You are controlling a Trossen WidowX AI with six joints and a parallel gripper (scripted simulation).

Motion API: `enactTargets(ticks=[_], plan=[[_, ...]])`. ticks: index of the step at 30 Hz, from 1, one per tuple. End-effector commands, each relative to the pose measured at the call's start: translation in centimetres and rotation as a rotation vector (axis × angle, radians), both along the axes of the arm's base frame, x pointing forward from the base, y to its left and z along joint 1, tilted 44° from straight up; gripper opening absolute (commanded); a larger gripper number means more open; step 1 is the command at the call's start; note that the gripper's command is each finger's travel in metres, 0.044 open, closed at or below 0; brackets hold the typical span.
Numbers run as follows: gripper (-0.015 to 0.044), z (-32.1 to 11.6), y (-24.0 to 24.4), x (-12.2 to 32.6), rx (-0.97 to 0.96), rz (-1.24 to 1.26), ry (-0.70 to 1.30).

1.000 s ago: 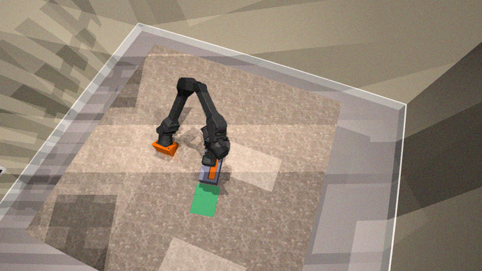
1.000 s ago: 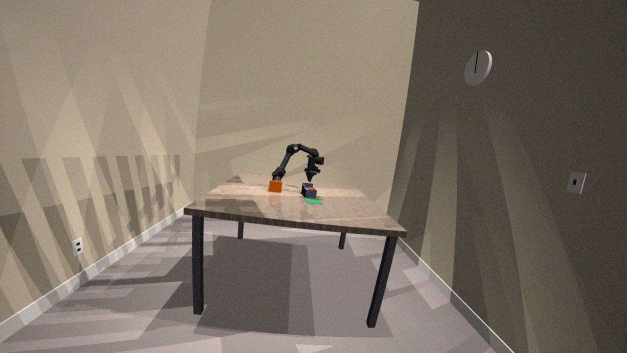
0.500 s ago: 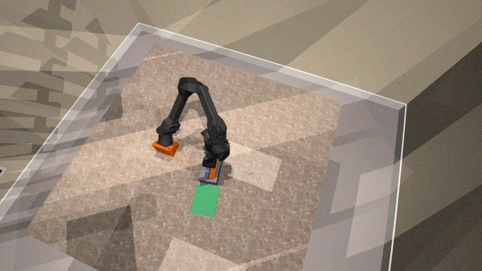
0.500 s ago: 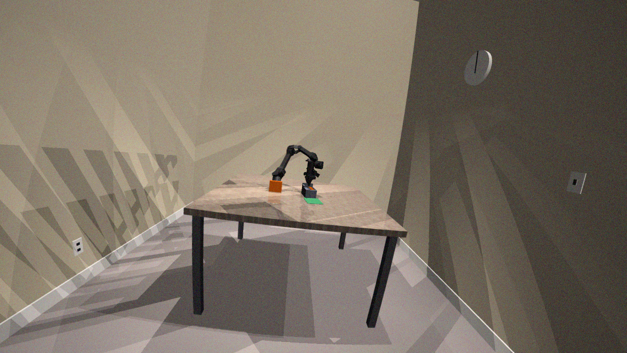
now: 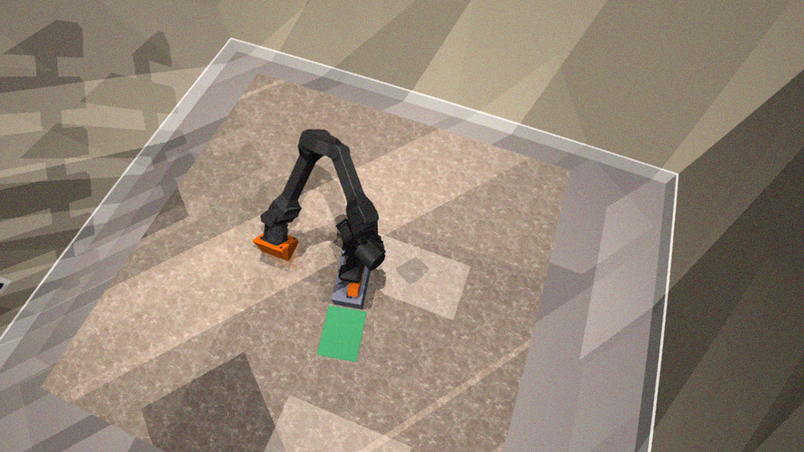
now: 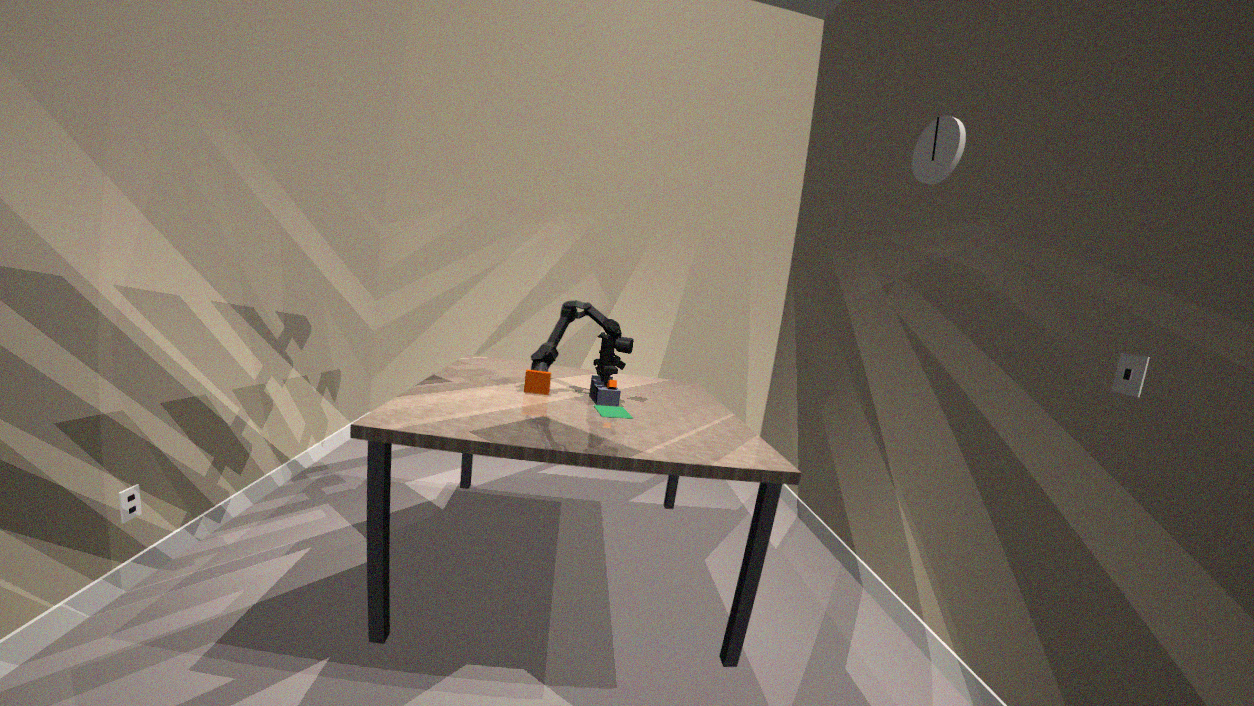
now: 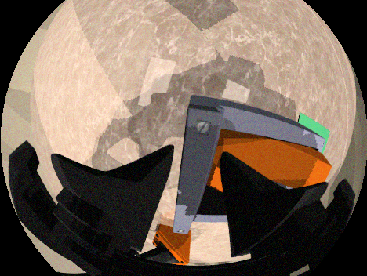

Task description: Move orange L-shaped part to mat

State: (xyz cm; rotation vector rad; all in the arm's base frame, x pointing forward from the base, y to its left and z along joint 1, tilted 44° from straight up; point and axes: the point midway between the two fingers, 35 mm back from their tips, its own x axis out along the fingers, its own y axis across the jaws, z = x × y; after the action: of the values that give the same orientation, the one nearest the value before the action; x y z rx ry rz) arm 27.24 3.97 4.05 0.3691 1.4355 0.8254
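The grey tray (image 5: 340,300) (image 6: 607,398) (image 7: 198,157) stands on the table. The orange L-shaped part (image 5: 352,289) (image 6: 612,384) (image 7: 270,158) is tilted in its pocket: its far end, toward the mat, stands up above the tray's rim. My gripper (image 5: 349,275) (image 6: 605,379) (image 7: 198,154) is partly open, with nothing between its fingers. It is down at the tray, one finger over the part's L-shaped end and apparently pressing on it, the other outside the tray's end wall. That finger hides much of the L-shaped end. The green mat (image 5: 341,333) (image 6: 612,411) (image 7: 314,126) lies beyond the tray's other end.
The arm's orange base (image 5: 277,245) (image 6: 537,382) (image 7: 178,243) stands beside the tray, toward the left in the top and exterior views. The tray's end wall, with a screw head (image 7: 202,126) on it, rises between the two fingers. Patches of light and shadow cross the table.
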Motion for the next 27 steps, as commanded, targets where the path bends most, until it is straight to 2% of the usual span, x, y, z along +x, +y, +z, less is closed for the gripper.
enactTargets(ticks=[1,21,27], plan=[[0.0180,-0.6,0.6,-0.2,0.004,-0.003,0.006],[0.0180,-0.7,0.9,-0.2,0.006,0.000,0.002],[0.0180,0.6,0.8,-0.4,0.005,-0.002,0.006]])
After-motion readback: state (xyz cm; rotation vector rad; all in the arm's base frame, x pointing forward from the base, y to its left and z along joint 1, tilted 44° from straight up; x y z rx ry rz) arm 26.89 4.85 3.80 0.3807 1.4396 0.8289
